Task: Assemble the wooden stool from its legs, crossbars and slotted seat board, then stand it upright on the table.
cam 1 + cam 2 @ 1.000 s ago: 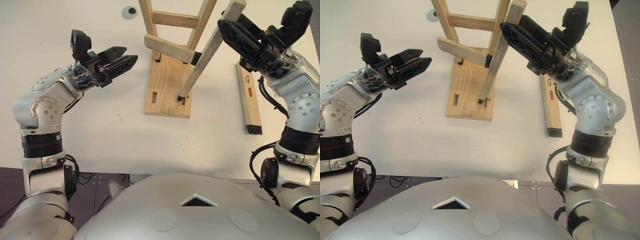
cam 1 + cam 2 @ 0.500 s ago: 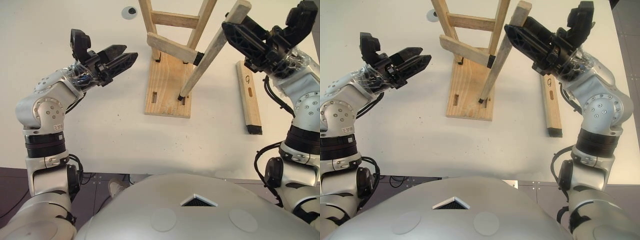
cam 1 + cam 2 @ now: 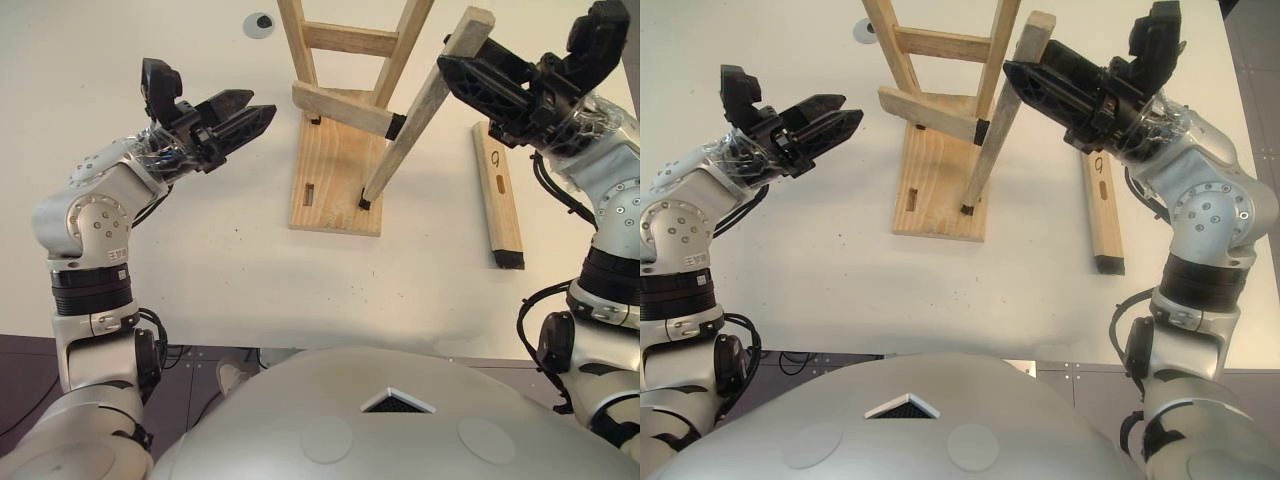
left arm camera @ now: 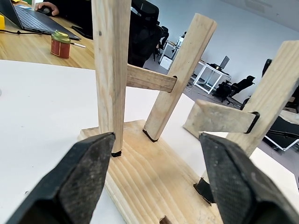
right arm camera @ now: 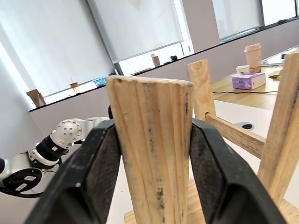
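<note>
Holding the leg (image 3: 386,165) near its top, your right gripper (image 3: 452,75) is clamped on stiff, light wood that will likely lever hard on its joints. Its foot meets the slot at the 4 o'clock corner of the seat board (image 3: 325,170), which lies flat mid-table. A lower grip should steady it. Your left gripper (image 3: 258,108) hangs wide apart at the board's 10 o'clock, and a spare leg (image 3: 498,190) lies at 3 o'clock.
</note>
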Robot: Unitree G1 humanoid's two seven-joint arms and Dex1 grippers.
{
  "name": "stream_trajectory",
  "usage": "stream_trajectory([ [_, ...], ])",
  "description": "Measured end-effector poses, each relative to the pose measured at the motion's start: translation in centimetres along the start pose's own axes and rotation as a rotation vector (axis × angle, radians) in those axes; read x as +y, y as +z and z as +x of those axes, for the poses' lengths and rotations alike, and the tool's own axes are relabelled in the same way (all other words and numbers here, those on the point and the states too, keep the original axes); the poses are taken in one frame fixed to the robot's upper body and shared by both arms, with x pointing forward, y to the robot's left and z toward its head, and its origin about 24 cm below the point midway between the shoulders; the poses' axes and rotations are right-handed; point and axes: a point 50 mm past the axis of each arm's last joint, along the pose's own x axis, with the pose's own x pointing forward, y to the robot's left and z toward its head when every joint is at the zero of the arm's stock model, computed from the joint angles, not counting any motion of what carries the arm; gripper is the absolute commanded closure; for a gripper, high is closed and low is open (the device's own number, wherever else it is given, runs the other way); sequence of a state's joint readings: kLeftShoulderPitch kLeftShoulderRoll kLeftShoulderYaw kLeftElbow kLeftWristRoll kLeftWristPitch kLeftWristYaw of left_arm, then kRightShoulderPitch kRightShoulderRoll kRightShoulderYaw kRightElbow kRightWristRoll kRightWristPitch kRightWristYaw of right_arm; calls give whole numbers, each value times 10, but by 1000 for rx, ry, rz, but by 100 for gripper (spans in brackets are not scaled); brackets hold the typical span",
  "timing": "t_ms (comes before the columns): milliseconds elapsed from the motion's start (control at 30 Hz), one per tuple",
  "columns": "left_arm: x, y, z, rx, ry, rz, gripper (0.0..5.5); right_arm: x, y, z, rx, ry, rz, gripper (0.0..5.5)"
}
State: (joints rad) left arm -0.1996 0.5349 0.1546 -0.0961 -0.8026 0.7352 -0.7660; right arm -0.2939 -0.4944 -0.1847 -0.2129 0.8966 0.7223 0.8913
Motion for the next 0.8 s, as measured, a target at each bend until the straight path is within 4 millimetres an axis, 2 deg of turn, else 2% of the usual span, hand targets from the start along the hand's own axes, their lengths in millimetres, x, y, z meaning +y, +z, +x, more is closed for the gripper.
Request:
stream_trajectory([
  [167, 0, 0, 0, -1, 0, -1, 220, 5, 0, 1, 51, 39, -81, 345],
  [433, 0, -1, -5, -21, 30, -3, 220, 23, 14, -13, 242, 120, -269, 345],
  [800, -1, -9, -3, -68, 70, -37, 220, 26, 13, -10, 378, 196, -339, 345],
])
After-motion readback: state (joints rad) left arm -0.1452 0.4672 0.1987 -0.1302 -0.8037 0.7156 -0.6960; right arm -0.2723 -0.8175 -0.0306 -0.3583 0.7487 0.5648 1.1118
